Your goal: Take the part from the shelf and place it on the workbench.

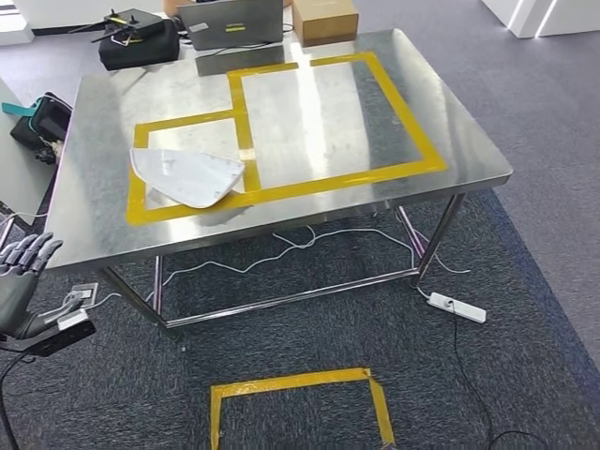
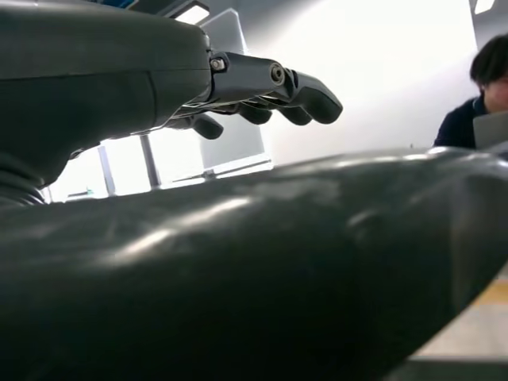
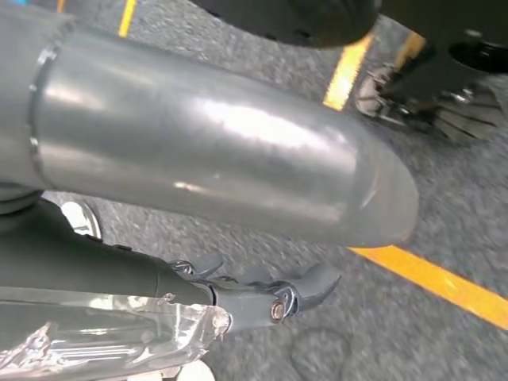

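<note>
The part, a flat white panel with one rounded corner, lies on the steel bench toward its near left side. It rests across the yellow tape outline, partly inside the smaller left-hand rectangle and overlapping the tape strip that divides it from the larger one.

The left hand hangs low beside the bench's near left corner, well apart from the part. Its fingers are stretched out and a little spread, and it holds nothing.

The right hand points down over grey carpet beside a yellow floor line. Its fingers look extended rather than curled. A crinkled, shiny sheet lies against the hand, and I cannot tell whether the hand holds it.

At the far edge of the bench sit a black bag, a grey laptop and a cardboard box. Another dark bag sits off the left end. Under the bench white cables trail across the carpet to a white power strip near the right front leg. A second yellow tape rectangle marks the floor in front of the bench. In the left wrist view a person in dark clothing is at the far side of the room.
</note>
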